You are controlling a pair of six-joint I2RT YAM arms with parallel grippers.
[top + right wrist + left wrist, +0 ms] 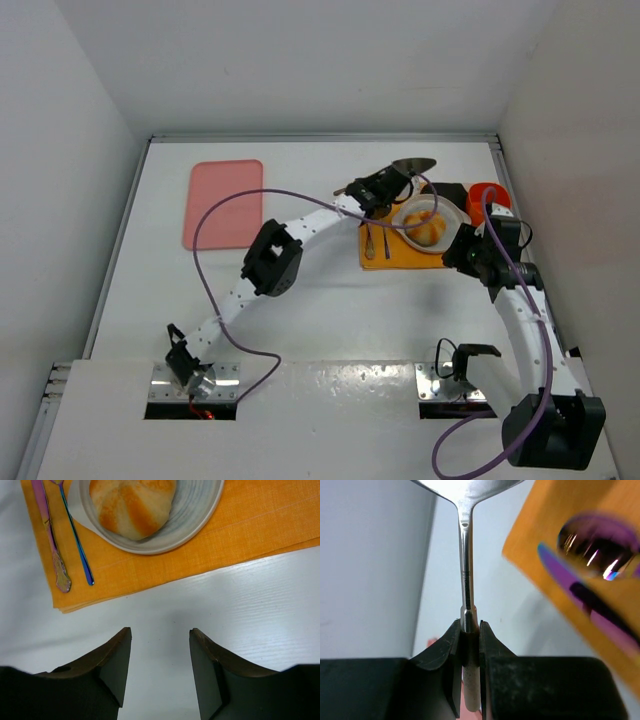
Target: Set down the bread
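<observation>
The bread (428, 226) is a round golden bun with paler score lines. It lies in the white bowl (455, 222) on the orange placemat (392, 256). It also shows in the right wrist view (132, 502), inside the bowl (200, 515). My left gripper (385, 184) is just left of the bowl's far side and is shut on the handle of a metal server (465, 560), whose flat blade (415, 165) points to the right. My right gripper (160, 635) is open and empty over bare table, just off the near right edge of the placemat (260, 525).
Two iridescent pieces of cutlery (50, 535) lie on the placemat left of the bowl; a spoon bowl shows in the left wrist view (597, 540). A red cup (488, 195) stands behind the bowl on the right. A pink board (223, 203) lies at the back left. White walls enclose the table.
</observation>
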